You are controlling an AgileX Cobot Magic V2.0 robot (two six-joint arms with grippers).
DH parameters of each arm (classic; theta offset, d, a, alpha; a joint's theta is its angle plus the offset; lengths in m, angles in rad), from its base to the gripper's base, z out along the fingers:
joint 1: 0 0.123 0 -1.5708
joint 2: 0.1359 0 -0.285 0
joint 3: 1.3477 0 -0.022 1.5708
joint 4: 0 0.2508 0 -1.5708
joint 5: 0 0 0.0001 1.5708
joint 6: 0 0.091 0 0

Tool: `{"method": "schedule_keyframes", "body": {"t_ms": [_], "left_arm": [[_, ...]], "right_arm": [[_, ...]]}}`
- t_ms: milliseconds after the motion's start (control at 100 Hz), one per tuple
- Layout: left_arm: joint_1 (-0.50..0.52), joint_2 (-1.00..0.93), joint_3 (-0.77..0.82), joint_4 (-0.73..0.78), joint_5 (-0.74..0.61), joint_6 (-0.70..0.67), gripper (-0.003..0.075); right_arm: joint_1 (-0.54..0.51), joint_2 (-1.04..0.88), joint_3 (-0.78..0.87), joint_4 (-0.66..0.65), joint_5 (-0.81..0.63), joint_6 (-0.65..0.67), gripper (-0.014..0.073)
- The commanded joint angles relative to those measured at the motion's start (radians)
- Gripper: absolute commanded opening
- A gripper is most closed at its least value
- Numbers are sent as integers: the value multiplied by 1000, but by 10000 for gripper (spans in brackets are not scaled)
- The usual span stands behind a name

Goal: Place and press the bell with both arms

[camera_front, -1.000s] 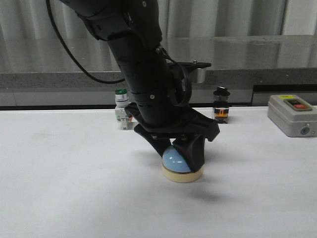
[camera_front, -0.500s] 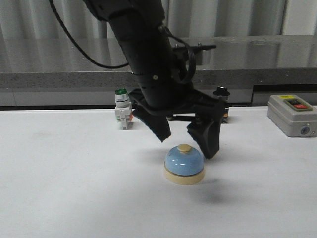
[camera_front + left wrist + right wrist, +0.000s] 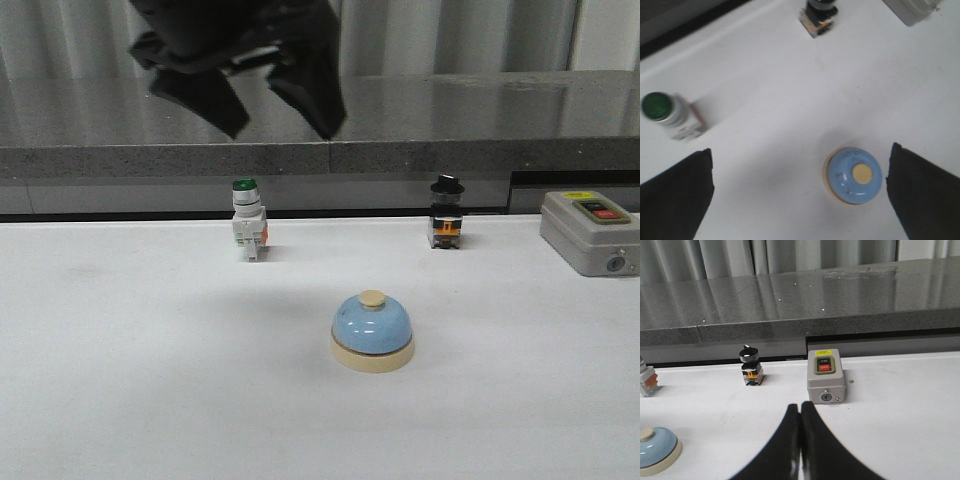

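The bell [image 3: 372, 332], a light-blue dome on a cream base with a cream button, stands upright on the white table, free of both grippers. It also shows in the left wrist view [image 3: 854, 175] and at the edge of the right wrist view [image 3: 656, 450]. My left gripper [image 3: 280, 125] is open and empty, high above the table, up and to the left of the bell; its fingers [image 3: 675, 195] are spread wide. My right gripper [image 3: 800, 407] is shut and empty, high over the table to the right of the bell, and does not show in the front view.
A green-capped white push-button switch [image 3: 247, 222] stands behind and left of the bell. A black-knobbed switch [image 3: 446, 213] stands behind and right. A grey box with red and green buttons [image 3: 590, 232] sits at the far right. A grey ledge [image 3: 400, 155] runs along the back.
My left gripper let go of the bell, opened wide, and rose up and to the left. The bell stayed where it was set down.
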Motion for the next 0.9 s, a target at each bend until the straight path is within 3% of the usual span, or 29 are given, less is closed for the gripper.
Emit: {"method": "schedule_keyframes", "body": {"t_ms": [0, 370, 610, 750, 890], "left_arm": [[60, -133, 53, -29, -110, -12, 657], [367, -482, 378, -73, -284, -12, 657], [431, -721, 529, -95, -309, -12, 635], [431, -856, 575, -95, -308, -12, 494], [431, -964, 594, -90, -308, -12, 244]], "right_arm": [[-8, -15, -14, -2, -84, -4, -60], [-8, -15, -14, -2, -84, -4, -60], [-8, -15, -14, -2, -84, -4, -60], [-8, -15, -14, -2, -84, -4, -60], [-8, -15, -14, -2, -84, -4, -60]]}}
